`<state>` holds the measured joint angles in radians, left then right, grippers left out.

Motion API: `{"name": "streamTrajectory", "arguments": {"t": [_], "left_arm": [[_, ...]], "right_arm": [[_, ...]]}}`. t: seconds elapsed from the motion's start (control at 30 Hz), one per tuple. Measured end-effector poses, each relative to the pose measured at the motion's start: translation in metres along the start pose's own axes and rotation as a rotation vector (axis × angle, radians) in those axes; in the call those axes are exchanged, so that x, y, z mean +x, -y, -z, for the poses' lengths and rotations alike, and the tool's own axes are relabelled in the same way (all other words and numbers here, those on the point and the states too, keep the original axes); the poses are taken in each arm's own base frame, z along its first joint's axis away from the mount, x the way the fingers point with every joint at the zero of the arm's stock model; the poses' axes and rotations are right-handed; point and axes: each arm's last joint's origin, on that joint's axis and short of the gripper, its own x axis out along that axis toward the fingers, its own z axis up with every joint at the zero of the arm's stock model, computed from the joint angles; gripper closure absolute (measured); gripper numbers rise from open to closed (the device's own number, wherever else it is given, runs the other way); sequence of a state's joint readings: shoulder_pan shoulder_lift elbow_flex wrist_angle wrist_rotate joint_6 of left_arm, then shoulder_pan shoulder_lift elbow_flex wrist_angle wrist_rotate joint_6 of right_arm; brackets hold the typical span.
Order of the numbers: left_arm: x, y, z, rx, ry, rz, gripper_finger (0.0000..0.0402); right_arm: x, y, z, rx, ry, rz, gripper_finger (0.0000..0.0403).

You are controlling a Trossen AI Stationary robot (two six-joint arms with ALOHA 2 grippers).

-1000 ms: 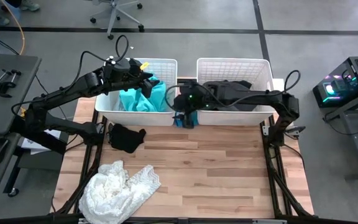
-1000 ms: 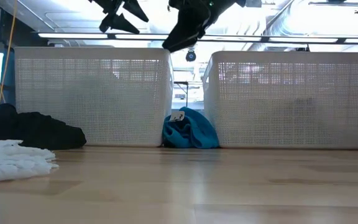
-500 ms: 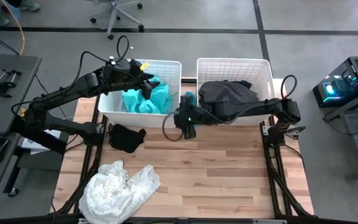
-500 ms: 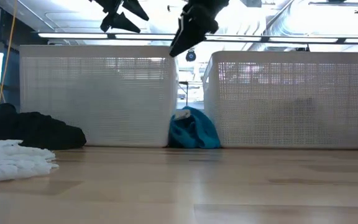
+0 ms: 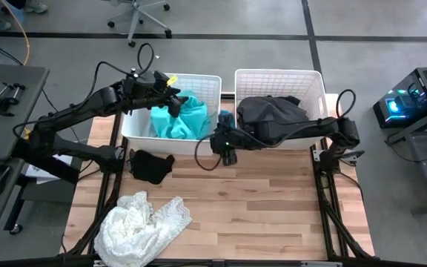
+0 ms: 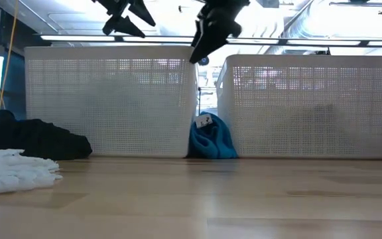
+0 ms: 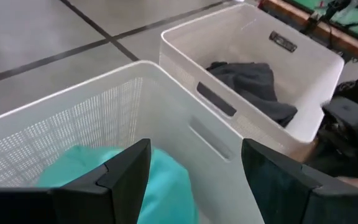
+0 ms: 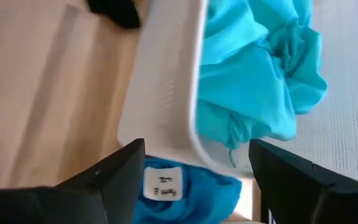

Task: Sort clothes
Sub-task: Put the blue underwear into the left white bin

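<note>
Two white mesh baskets sit at the far side of the wooden table (image 5: 243,200); the left basket (image 5: 199,83) is the landmark. Teal garment (image 5: 180,119) is bunched inside the left basket, also seen in the left wrist view (image 7: 104,174) and the right wrist view (image 8: 253,81). Left gripper (image 5: 170,95) hovers above the left basket over the teal garment, fingers spread and released, nothing between them; same in its wrist view (image 7: 194,171). Right gripper (image 5: 227,144) is just beside the left basket's near right corner, above the gap to the right basket (image 5: 279,78), jaws apart with nothing held, wrist view (image 8: 194,180) looking down past the basket rim. Blue garment (image 6: 212,136) lies in the gap between the two baskets, touching the left basket's right wall, a white label on it visible (image 8: 163,186). Dark grey garment (image 5: 271,113) is piled in the right basket, right of the left basket, also in (image 7: 253,87). Black garment (image 5: 150,165) lies on the table just in front of the left basket's near left corner. White lacy garment (image 5: 141,226) is heaped on the table well in front of the left basket, near the table's front left edge
</note>
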<state>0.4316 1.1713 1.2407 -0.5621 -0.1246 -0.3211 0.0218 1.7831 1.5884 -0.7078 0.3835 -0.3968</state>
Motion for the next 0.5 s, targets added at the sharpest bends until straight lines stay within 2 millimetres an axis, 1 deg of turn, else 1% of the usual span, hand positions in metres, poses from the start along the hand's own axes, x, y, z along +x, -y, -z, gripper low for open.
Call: {"name": "streamTrajectory", "arguments": {"t": [0.13, 0.27, 0.33, 0.4, 0.47, 0.5], "left_arm": [[-0.009, -0.001, -0.001, -0.001, 0.019, 0.007, 0.0163], [-0.024, -0.003, -0.005, 0.000, 0.065, 0.012, 0.0163], [-0.032, -0.004, -0.006, -0.004, 0.094, 0.008, 0.0163], [-0.040, -0.005, -0.007, -0.008, 0.118, 0.002, 0.0163], [-0.048, -0.006, -0.008, -0.012, 0.141, -0.005, 0.0163], [-0.051, -0.006, -0.008, -0.013, 0.152, -0.008, 0.0163]], "right_arm": [[0.027, 0.010, -0.001, -0.060, 0.019, 0.038, 0.0141], [0.052, 0.016, -0.014, -0.142, 0.146, 0.123, 0.0150], [0.061, 0.018, -0.020, -0.178, 0.201, 0.176, 0.0151], [0.060, 0.019, -0.023, -0.216, 0.200, 0.232, 0.0151], [0.048, 0.021, -0.033, -0.220, 0.180, 0.296, 0.0151], [0.040, 0.022, -0.036, -0.214, 0.177, 0.296, 0.0151]]}}
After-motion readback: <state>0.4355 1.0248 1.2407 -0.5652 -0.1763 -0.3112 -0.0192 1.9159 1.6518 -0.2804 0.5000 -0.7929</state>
